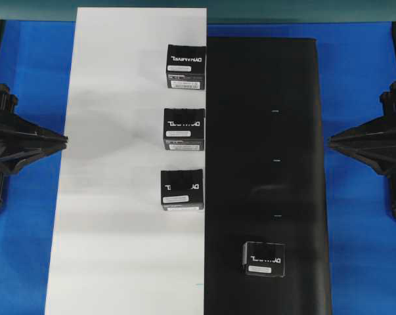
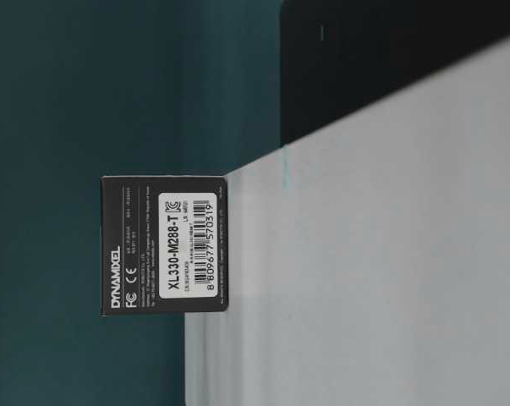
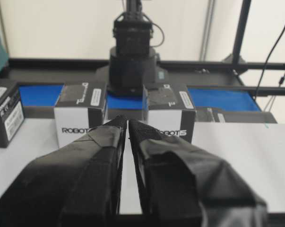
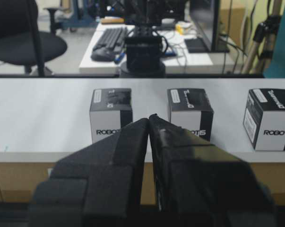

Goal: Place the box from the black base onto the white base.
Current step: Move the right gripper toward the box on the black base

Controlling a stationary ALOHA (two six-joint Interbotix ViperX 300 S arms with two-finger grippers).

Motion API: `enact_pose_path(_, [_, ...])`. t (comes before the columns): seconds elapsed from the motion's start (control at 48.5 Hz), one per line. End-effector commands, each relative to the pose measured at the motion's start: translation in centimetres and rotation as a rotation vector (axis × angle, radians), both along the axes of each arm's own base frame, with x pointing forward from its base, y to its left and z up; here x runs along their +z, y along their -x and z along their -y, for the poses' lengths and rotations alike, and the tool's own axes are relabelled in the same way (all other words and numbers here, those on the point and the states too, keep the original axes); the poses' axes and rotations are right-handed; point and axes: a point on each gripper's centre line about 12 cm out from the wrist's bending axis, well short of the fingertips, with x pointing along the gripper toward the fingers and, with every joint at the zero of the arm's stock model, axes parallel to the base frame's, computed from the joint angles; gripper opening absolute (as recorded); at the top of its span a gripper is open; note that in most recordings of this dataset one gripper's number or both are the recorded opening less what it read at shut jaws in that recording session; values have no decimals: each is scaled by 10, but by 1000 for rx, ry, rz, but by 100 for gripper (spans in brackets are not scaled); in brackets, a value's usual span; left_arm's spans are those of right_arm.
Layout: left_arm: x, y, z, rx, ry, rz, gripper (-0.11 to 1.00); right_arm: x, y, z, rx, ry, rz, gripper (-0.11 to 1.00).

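The box (image 1: pixel 264 258) sits alone on the black base (image 1: pixel 270 131), toward the near end of that sheet as the overhead view shows it, a little in from the seam where the black base meets the white base (image 1: pixel 119 197). Three look-alike cartons (image 1: pixel 184 128) already stand on the white base in a row along that same seam, all well up from the box.

Both arms are parked at the outer sides of the table, the left well away from the black base, the right with its fingertips just beside it. The left gripper (image 3: pixel 127 124) has its fingers pressed together with only a thin slit between them, holding nothing. The right gripper (image 4: pixel 149 119) is the same: tips touching, empty.

To my eye the box is a small cardboard retail carton, so probably light and fairly stiff at its edges but liable to dent in the middle of a panel if squeezed hard. Its printed faces look smooth, perhaps a bit slick against the taped finger pads. I would take it from above across two opposite side walls, low enough that the pads bear near the carton's corners and not on the lid flap. It lies slightly askew to the black base's edge, so the wrist would likely need a small turn to meet the walls squarely.
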Motion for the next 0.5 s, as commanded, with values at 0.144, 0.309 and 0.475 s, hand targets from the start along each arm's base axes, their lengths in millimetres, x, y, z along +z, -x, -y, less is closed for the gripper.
enact_pose_path(0.144, [18,-1,8,-42,-4,-35,2,3,-4,-14,71,-53,-145,10])
enact_pose_path(0.309, [26,-1,8,-40,-4,-89,-2,1,-3,-25,115,-101,-320,5])
enact_pose_path(0.475, [27,-1,10,-48,-7,-166,-2,-3,2,-42,171,-150,-523,5])
